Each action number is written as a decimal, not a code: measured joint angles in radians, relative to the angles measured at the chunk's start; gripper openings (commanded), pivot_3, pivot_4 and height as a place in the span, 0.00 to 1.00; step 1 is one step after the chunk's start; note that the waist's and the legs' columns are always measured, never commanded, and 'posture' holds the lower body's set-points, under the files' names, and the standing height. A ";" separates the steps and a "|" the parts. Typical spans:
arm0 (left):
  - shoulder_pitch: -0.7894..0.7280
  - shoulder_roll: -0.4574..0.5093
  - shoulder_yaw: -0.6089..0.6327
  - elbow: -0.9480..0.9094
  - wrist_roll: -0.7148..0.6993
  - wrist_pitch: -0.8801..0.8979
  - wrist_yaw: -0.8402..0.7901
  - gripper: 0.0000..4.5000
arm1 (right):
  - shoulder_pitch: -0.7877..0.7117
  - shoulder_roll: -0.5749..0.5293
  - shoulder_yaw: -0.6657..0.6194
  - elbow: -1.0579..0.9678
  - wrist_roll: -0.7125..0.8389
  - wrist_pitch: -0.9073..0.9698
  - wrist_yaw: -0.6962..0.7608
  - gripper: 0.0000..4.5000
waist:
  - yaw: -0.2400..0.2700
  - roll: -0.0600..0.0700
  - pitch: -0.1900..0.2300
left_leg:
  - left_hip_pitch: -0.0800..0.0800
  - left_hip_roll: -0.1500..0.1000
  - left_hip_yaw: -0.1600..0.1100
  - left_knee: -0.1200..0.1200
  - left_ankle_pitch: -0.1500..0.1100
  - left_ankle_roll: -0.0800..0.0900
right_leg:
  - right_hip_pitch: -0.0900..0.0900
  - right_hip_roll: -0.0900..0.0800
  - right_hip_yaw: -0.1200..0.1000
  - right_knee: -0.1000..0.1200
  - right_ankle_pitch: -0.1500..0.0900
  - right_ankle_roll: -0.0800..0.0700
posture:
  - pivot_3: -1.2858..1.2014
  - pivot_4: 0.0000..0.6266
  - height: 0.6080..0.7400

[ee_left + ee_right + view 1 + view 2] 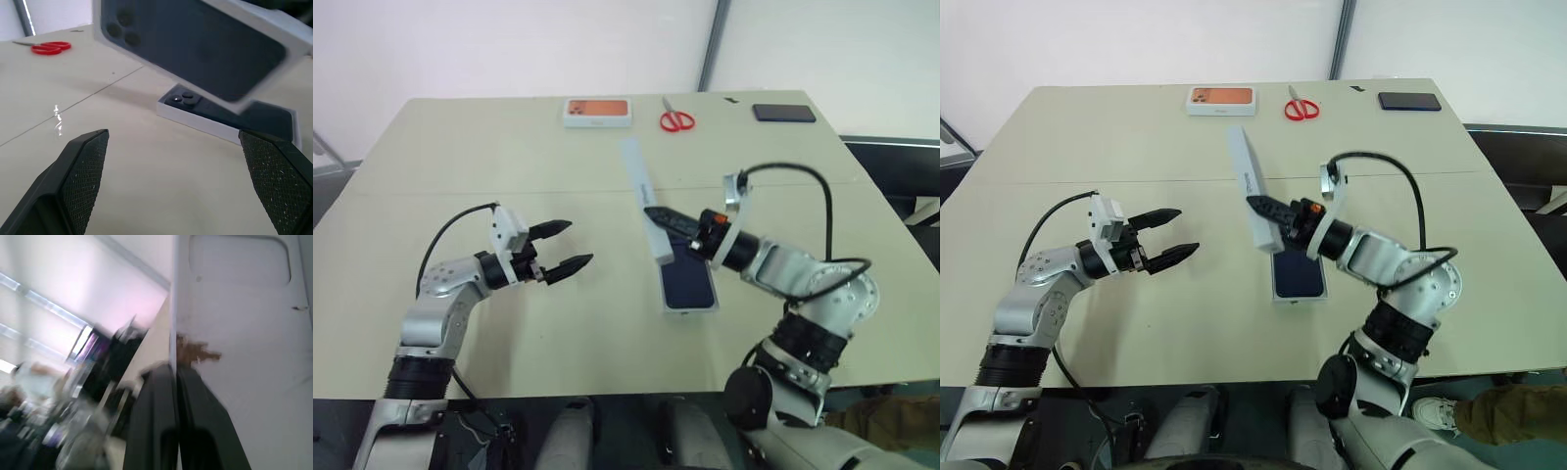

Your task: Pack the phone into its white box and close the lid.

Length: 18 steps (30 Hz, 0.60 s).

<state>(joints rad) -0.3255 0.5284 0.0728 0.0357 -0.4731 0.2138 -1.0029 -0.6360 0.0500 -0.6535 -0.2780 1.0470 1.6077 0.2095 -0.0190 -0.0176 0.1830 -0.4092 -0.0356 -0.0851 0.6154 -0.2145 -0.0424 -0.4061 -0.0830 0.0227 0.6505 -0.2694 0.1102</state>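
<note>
Nearest the camera, the left gripper [570,246] hangs above the bare counter [460,176] with its two black fingers [80,171] spread wide and nothing between them, pointing toward the middle of the scene. Beyond it, the right gripper [1260,206] has its fingers pinched together on one edge of the lid [1246,186], which it holds tilted on its side in the air, the printed dark blue face turned toward the left gripper. Just below the raised lid, the white box [687,306] rests flat on the counter with the phone [687,282] lying inside it, camera cluster facing up. Red scissors [676,119], an orange-topped box [598,112] and a black device [783,113] sit along the far edge.
</note>
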 measured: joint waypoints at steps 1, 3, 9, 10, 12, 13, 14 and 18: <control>0.001 -0.001 0.003 0.000 -0.002 0.000 0.006 1.00 | 0.012 -0.004 -0.001 0.001 0.069 0.000 -0.041 0.02 | -0.001 0.000 0.000 | 0.000 0.000 0.000 0.000 0.000 0.000 | 0.000 0.000 0.000 0.000 0.000 0.000 | 0.52 0.24 1.00; 0.001 -0.009 0.005 -0.002 -0.002 0.000 0.015 1.00 | 0.018 -0.011 0.004 0.014 0.190 0.000 -0.112 0.02 | -0.002 0.000 0.000 | 0.001 0.000 0.000 0.000 0.000 0.000 | 0.000 0.001 0.000 0.000 0.000 0.000 | 0.52 0.24 1.00; 0.004 -0.044 -0.005 -0.014 0.005 -0.002 0.049 1.00 | 0.176 -0.144 0.176 0.068 0.536 -0.076 -0.335 0.02 | -0.002 0.000 0.000 | 0.000 0.000 0.001 0.000 0.000 0.000 | 0.000 0.001 0.000 0.000 0.000 0.000 | 0.52 0.24 1.00; 0.004 -0.047 -0.006 -0.016 0.006 -0.004 0.052 1.00 | 0.196 -0.177 0.213 0.067 0.588 -0.104 -0.363 0.02 | -0.002 0.000 0.000 | 0.000 0.000 0.001 0.000 0.000 0.000 | 0.000 0.001 0.000 0.000 0.000 0.000 | 0.52 0.24 1.00; 0.005 -0.056 -0.008 -0.021 0.006 -0.005 0.058 1.00 | 0.230 -0.239 0.290 0.062 0.683 -0.174 -0.413 0.02 | -0.003 0.000 0.000 | 0.000 0.000 0.001 0.000 0.000 0.000 | 0.000 0.001 0.000 0.000 0.000 0.000 | 0.52 0.24 1.00; 0.010 -0.060 -0.010 -0.029 0.006 -0.005 0.061 1.00 | 0.251 -0.275 0.339 0.056 0.737 -0.224 -0.445 0.02 | -0.003 0.000 0.000 | 0.000 0.000 0.001 0.000 0.000 0.000 | 0.001 0.001 0.000 -0.001 0.000 0.000 | 0.52 0.24 1.00; 0.013 -0.061 -0.012 -0.034 0.006 -0.005 0.062 0.94 | 0.264 -0.292 0.368 0.054 0.769 -0.260 -0.467 0.01 | -0.004 0.000 0.000 | 0.000 0.000 0.001 0.000 0.000 0.000 | 0.000 0.001 0.000 -0.001 0.000 0.000 | 0.52 0.24 1.00; 0.028 -0.060 -0.012 -0.052 -0.009 0.013 0.045 0.59 | 0.292 -0.356 0.481 0.027 0.863 -0.396 -0.519 0.00 | -0.005 0.000 0.000 | 0.000 0.001 0.001 0.000 0.000 0.000 | 0.001 0.001 0.000 -0.001 0.000 0.000 | 0.52 0.24 1.00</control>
<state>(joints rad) -0.2977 0.4680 0.0604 -0.0164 -0.4823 0.2268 -0.9578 -0.3437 -0.3056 -0.1721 -0.2507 1.9103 1.2116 -0.3093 -0.0237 -0.0177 0.1830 -0.4091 -0.0351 -0.0841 0.6153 -0.2145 -0.0422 -0.4056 -0.0815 0.0230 0.6497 -0.2695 0.1101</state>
